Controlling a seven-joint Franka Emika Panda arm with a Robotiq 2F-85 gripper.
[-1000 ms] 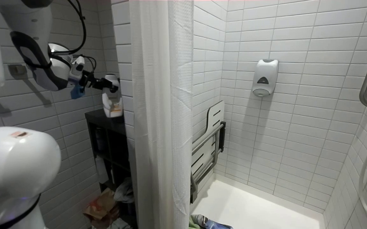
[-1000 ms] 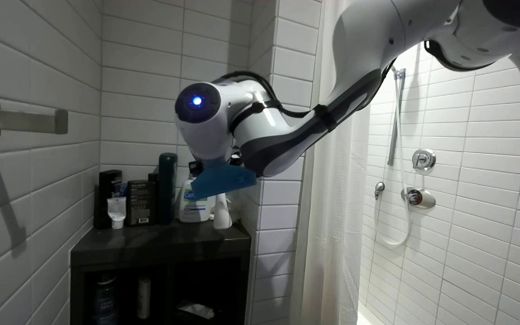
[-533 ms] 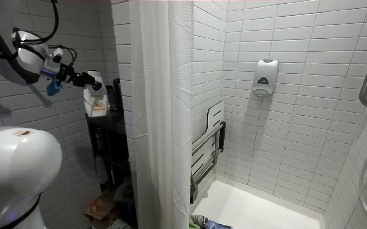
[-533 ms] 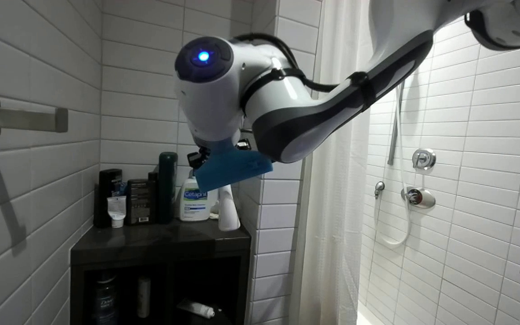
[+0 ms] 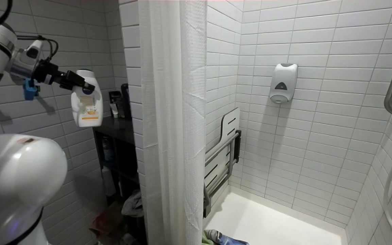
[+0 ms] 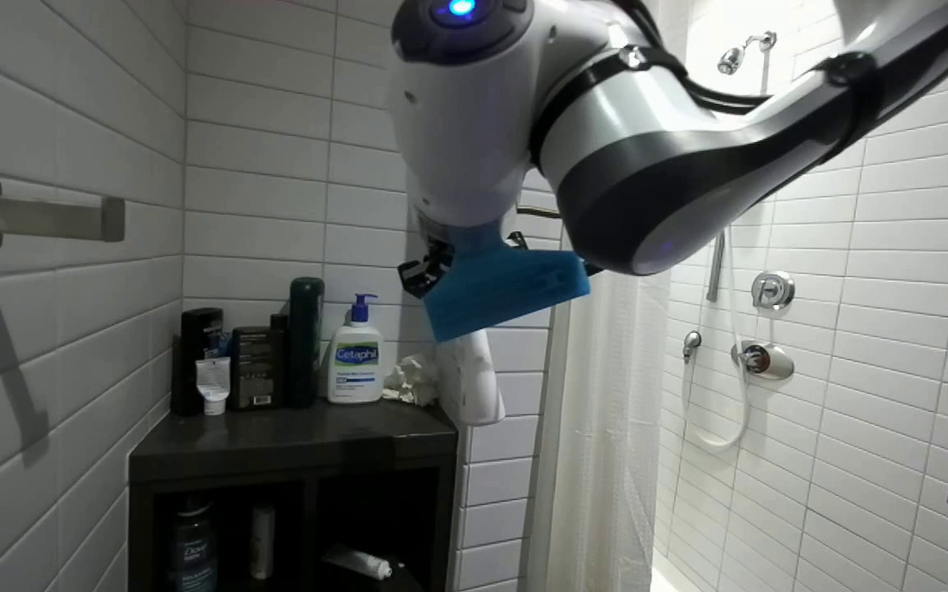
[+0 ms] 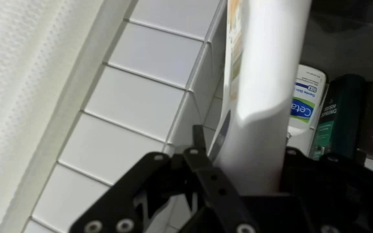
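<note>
My gripper is shut on a white bottle with a dark round mark and an orange-and-beige label. The bottle hangs nearly upright, slightly tilted, off the front right edge of the dark shelf unit. In the wrist view the gripper has one black finger on each side of the white bottle. In an exterior view the bottle shows below a blue piece on the wrist, which hides its upper part and most of the gripper.
The dark shelf bears a Cetaphil pump bottle, a green bottle, dark containers, a white tube and crumpled paper. A tiled wall corner and a shower curtain stand beside it. A bar juts from the wall.
The arm has drawn the bottle away from the shelf, leftward in one exterior picture and rightward in another. The pump bottle and crumpled paper now show unhidden. The grip stays shut on the bottle.
</note>
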